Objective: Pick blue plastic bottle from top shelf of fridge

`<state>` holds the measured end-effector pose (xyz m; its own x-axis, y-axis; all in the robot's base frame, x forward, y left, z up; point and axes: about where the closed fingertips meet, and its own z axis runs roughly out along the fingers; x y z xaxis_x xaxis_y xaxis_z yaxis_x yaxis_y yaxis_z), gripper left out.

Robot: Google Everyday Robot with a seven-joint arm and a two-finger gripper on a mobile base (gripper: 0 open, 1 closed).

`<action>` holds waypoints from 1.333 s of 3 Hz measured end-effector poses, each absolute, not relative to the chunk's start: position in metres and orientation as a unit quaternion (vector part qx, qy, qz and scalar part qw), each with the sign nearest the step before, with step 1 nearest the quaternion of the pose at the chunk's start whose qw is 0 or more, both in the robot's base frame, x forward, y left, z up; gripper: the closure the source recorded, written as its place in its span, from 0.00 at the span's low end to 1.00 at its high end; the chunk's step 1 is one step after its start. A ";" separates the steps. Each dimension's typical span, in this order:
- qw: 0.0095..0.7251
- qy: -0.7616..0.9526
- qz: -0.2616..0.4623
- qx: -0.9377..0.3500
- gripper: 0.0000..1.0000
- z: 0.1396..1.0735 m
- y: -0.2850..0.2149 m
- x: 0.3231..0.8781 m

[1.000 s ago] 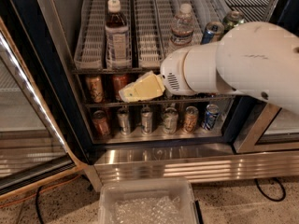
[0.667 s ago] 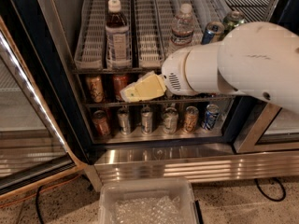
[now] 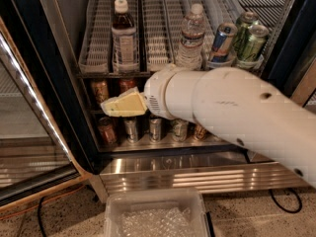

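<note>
Tool (image 3: 107,109) | shifted left, lower since earlier | below blue plastic bottle (image 3: 124,36) | opening: cannot tell

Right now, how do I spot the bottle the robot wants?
Look in the fridge, on the top shelf, second lane from the left. The blue plastic bottle stands there, up above the gripper: white cap, dark brown drink, pale label, unlike the clear water bottle and cans further right.

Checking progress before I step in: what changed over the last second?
The gripper moved left and lower in view, now before the cans under the top shelf. Nothing was grasped. The blue plastic bottle, water bottle and cans stayed put.
</note>
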<state>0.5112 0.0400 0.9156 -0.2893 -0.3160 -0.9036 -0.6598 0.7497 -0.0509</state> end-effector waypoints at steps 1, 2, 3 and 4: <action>0.560 0.753 0.169 -0.301 0.00 0.927 0.067 0.521; 0.618 0.713 0.142 -0.299 0.00 0.944 0.075 0.537; 0.651 0.693 0.121 -0.285 0.00 0.945 0.069 0.552; 0.664 0.685 0.114 -0.277 0.00 0.954 0.066 0.555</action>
<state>0.5546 0.0662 0.9540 0.0363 -0.2279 -0.9730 -0.5312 0.8203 -0.2120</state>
